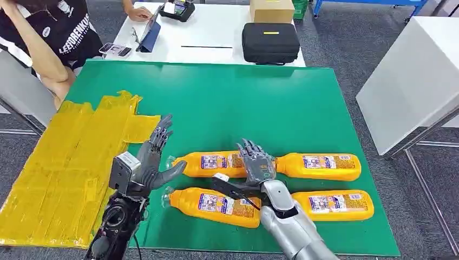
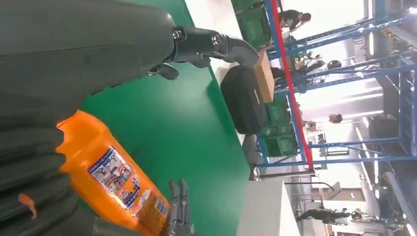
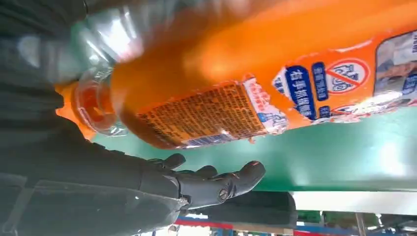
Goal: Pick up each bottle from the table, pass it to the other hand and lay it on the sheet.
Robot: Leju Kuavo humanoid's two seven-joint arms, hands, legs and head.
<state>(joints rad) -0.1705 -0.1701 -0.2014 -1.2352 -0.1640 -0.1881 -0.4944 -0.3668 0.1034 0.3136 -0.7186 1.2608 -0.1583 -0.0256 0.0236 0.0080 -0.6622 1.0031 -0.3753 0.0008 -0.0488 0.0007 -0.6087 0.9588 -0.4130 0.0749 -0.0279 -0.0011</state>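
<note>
While four orange bottles lie on their sides in two rows on the green bench [image 1: 281,103], both robot hands are near them holding nothing. The left hand [image 1: 154,162] is raised just left of the bottles with its fingers spread apart, thumb pointing toward the rear left bottle [image 1: 211,163], whose clear cap end lies near it. The right hand [image 1: 257,162] is down in the gap between the rear left bottle and the rear right bottle [image 1: 322,166], fingers extended and apart, palm down; from the head view I cannot tell whether it touches either one. In the right wrist view a bottle [image 3: 275,73] lies close above the thumb and fingers [image 3: 221,184], which are stretched out and not wrapped around it.

The front left bottle [image 1: 214,207] lies just left of the right forearm, which partly covers its base, and the front right bottle [image 1: 333,205] lies on the far side of that arm. The left wrist view shows one bottle [image 2: 113,177] beside that hand's grey cover.

The yellow sheet [image 1: 65,173] is spread over the bench's left edge, well left of the bottles, with none on it. Beyond the green surface, a white bench [image 1: 211,32] carries a black case [image 1: 270,42], a cardboard box [image 1: 271,10] and a phone [image 1: 115,49]. A person [image 1: 51,32] sits at its left corner.
</note>
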